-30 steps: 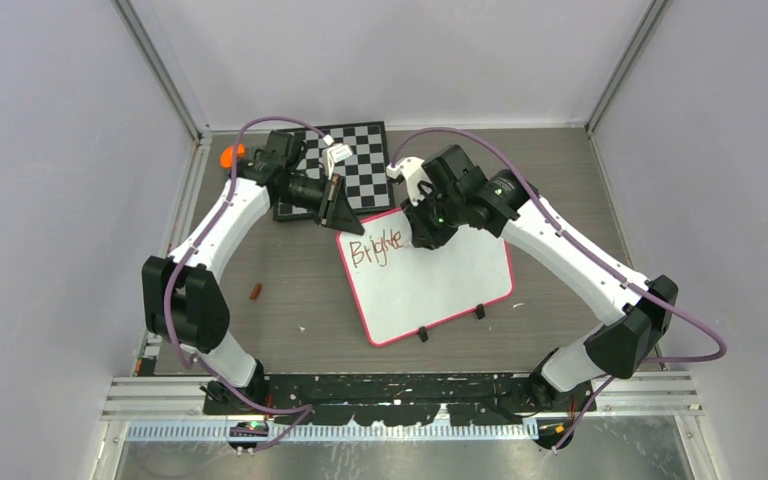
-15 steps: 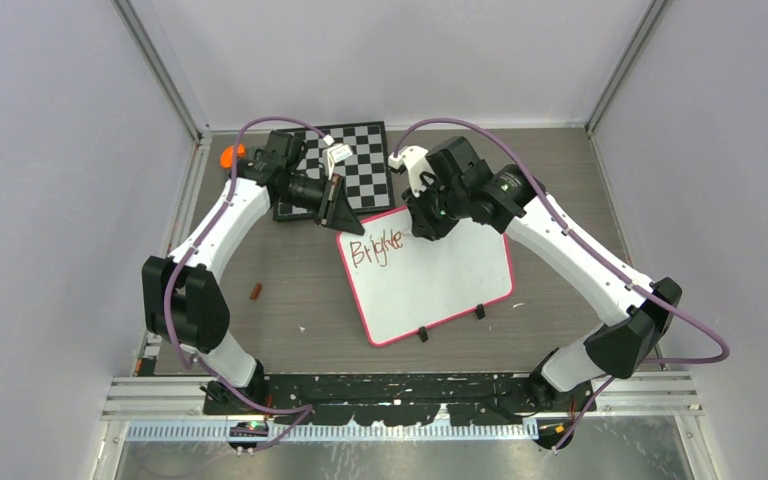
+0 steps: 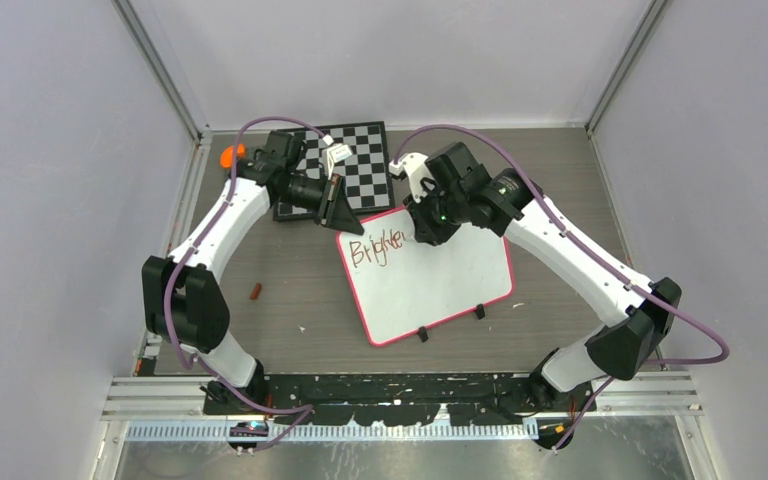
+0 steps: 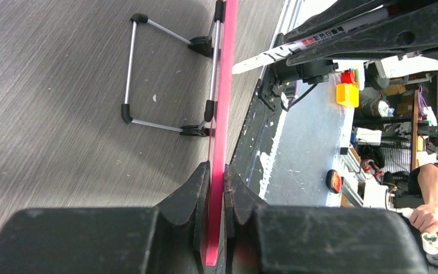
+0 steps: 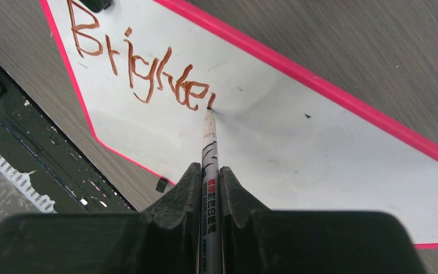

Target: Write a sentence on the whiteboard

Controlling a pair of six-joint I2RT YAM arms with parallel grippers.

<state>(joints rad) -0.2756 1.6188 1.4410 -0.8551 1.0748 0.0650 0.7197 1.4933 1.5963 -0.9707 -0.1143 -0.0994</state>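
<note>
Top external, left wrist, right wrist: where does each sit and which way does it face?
Top external: above and behind the bases, looking down at the grey wood-grain table and flat white pink-rimmed whiteboard; white left arm and right arm show.
Left wrist: looks along the left fingers, clamped on that board's rim, toward the table's near edge.
Right wrist: looks down the right fingers along the white marker pen ending at the reddish-brown letters.
Shared: all three show the whiteboard; both wrist views show the marker.

The right hand (image 3: 415, 234) hangs over the whiteboard (image 3: 440, 285) beside reddish writing (image 3: 375, 248), the left hand (image 3: 340, 222) at its far corner.
</note>
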